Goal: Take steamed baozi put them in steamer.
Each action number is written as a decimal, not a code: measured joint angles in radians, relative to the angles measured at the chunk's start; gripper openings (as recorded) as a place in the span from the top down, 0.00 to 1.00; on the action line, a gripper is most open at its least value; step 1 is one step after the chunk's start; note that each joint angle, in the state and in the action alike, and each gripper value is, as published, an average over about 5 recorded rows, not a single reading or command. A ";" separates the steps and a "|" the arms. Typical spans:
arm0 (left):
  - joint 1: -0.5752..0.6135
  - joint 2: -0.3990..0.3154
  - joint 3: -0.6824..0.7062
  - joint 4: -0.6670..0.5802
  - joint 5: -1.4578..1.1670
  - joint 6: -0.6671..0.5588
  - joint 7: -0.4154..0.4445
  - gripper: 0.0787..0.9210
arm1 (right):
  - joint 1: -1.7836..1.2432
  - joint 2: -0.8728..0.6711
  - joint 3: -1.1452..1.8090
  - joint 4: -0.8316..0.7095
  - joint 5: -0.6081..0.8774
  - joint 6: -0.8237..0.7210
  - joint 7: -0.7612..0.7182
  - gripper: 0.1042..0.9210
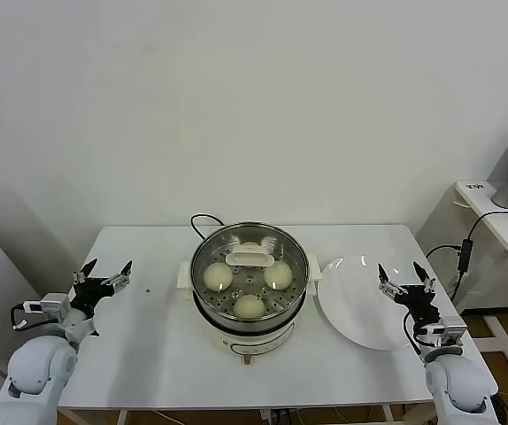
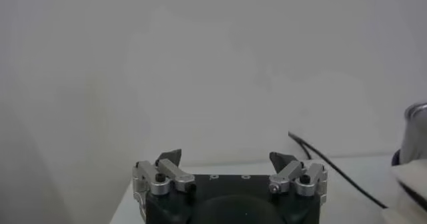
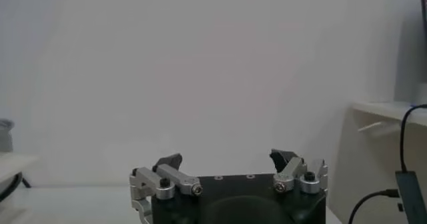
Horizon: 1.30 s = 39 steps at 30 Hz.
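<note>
The steamer (image 1: 300, 282) stands at the middle of the table. Four pale steamed baozi lie on its perforated tray, at the left (image 1: 218, 277), right (image 1: 278, 274), front and back. A glass lid with a white handle covers the tray. My left gripper (image 1: 104, 273) hovers open and empty over the table's left edge. My right gripper (image 1: 405, 274) hangs open and empty by the white plate's right rim. In the left wrist view my gripper (image 2: 227, 158) faces the wall, with the steamer's edge (image 2: 415, 133) at the side. The right wrist view shows the open gripper (image 3: 228, 158) against the wall.
An empty white plate (image 1: 360, 305) lies just right of the steamer. A black power cable (image 1: 203, 221) runs behind the pot. A white side table (image 1: 500, 212) with cables stands off to the right, beyond the table's edge.
</note>
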 measured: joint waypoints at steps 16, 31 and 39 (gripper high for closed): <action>0.027 -0.015 0.000 -0.004 -0.014 -0.008 -0.001 0.12 | -0.003 0.013 -0.021 -0.001 0.001 -0.014 0.010 0.12; 0.036 -0.015 -0.001 -0.016 -0.018 -0.008 -0.001 0.12 | -0.007 0.016 -0.013 0.000 0.003 -0.026 0.015 0.12; 0.036 -0.018 0.001 -0.015 -0.020 -0.006 0.000 0.12 | -0.012 0.009 -0.007 -0.001 -0.001 -0.037 0.017 0.12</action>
